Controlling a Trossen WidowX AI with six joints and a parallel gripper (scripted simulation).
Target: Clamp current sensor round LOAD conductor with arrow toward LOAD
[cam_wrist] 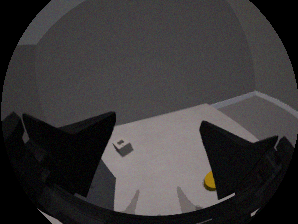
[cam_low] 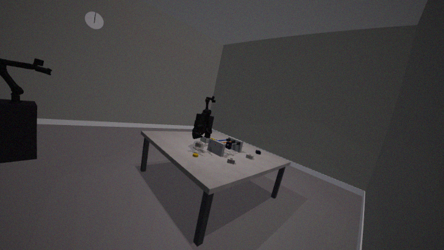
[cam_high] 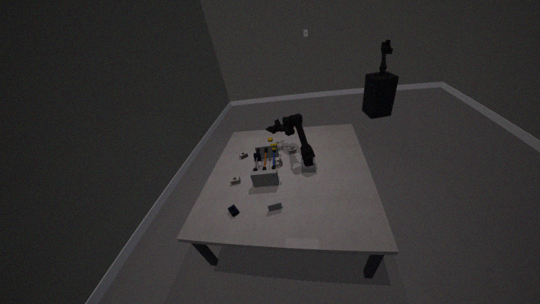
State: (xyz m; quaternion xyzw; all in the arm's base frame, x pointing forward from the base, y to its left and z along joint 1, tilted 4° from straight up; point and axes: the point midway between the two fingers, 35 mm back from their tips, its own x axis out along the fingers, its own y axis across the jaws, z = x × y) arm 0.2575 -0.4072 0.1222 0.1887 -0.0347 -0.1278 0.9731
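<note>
My gripper (cam_high: 267,129) (cam_wrist: 160,121) is open and empty, raised above the table beyond the rack's back panel. The rack (cam_high: 265,179) (cam_low: 216,147) carries a grey conductor (cam_high: 256,164), an orange conductor (cam_high: 265,160) and a blue conductor (cam_high: 274,160). A dark sensor-like body (cam_high: 255,155) (cam_low: 229,144) sits at the grey conductor, near the back panel. Whether it is latched, and its arrow, cannot be made out. Another dark blue block (cam_high: 233,210) (cam_low: 258,152) lies apart on the table. The LOAD lettering is not readable.
Small grey boxes (cam_high: 243,155) (cam_high: 235,179) (cam_high: 291,150) (cam_wrist: 123,147) stand around the rack. A yellow disc (cam_high: 270,139) (cam_low: 195,155) (cam_wrist: 211,181) lies beyond it. A grey block (cam_high: 274,207) lies on the near part of the table. A second arm (cam_high: 383,56) stands on a black pedestal (cam_high: 379,96).
</note>
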